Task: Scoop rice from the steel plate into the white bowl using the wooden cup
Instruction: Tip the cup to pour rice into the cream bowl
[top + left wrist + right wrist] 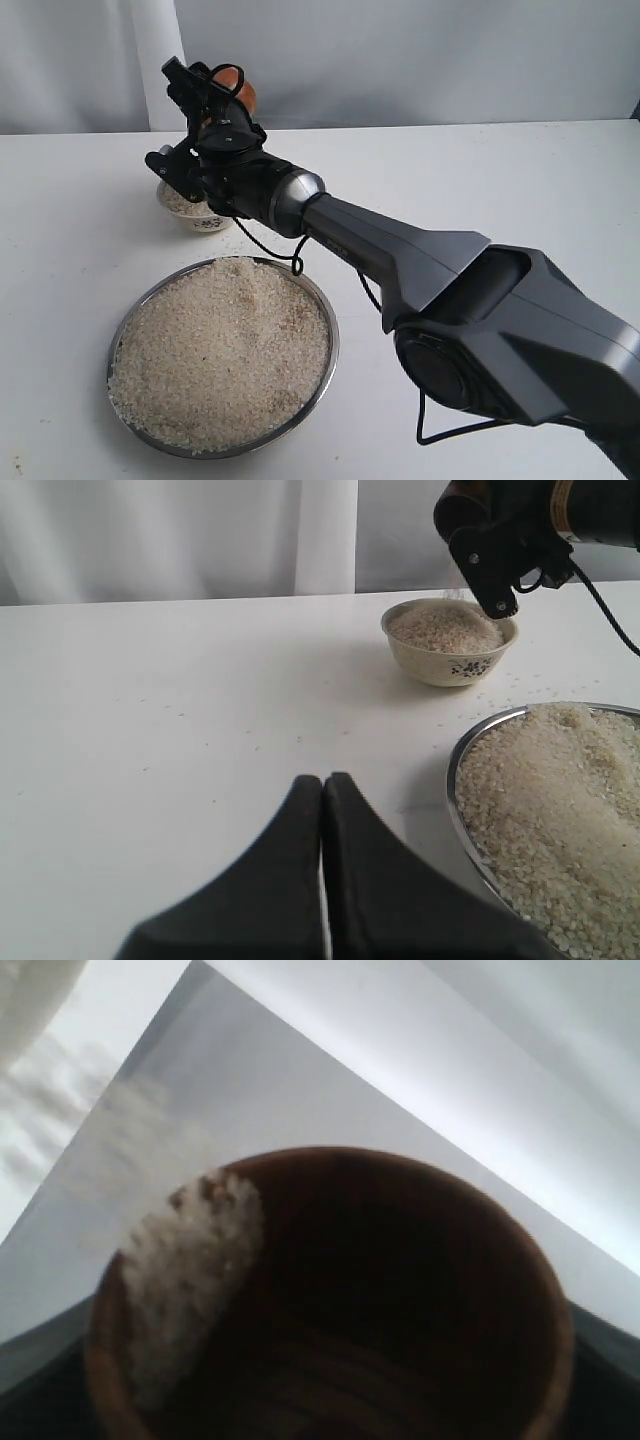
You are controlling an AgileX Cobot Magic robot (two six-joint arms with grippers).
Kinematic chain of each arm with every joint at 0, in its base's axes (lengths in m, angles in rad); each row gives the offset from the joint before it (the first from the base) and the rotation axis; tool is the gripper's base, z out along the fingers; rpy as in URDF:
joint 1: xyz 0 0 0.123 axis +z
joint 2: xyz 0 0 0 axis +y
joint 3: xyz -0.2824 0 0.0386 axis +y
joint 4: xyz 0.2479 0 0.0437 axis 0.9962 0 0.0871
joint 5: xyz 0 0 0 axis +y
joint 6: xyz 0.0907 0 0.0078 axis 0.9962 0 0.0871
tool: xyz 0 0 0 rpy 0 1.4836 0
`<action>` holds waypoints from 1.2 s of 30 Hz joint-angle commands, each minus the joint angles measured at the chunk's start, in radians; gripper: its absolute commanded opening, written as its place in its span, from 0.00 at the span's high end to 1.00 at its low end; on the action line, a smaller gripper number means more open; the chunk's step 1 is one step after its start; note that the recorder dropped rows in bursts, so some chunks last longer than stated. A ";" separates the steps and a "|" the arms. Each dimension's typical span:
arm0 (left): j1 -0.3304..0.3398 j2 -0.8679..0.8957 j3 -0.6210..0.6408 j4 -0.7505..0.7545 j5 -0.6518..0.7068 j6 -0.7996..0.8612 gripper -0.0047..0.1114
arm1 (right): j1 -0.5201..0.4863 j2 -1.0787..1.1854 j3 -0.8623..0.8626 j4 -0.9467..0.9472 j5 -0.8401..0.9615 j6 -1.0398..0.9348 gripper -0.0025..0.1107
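Note:
The wooden cup (245, 96) is held tipped over the white bowl (205, 222), and my right gripper (228, 92) is shut on it. In the right wrist view the cup (400, 1290) fills the frame, dark inside, with rice (190, 1260) sliding over its rim; the fingers are hidden. The bowl (452, 665) is heaped with rice (443, 628). The steel plate (331, 340) sits nearer, full of rice (220, 350). My left gripper (322, 780) is shut and empty, well above the table beside the plate's rim (455, 780).
My right arm (400, 250) stretches from the lower right across the plate's far side to the bowl, with a cable (295, 262) hanging near the rim. A few loose grains (500, 685) lie around the bowl. A white curtain (180, 535) backs the table.

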 commanded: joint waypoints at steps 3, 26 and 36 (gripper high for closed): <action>-0.006 -0.003 0.002 0.001 -0.014 0.000 0.96 | 0.006 -0.009 -0.001 -0.048 -0.019 -0.007 0.98; -0.006 -0.003 0.002 0.001 -0.014 -0.001 0.96 | 0.024 -0.048 0.126 -0.031 0.038 -0.050 0.98; -0.006 -0.003 0.002 0.001 -0.014 -0.002 0.96 | 0.035 -0.112 0.126 -0.069 0.033 0.031 0.98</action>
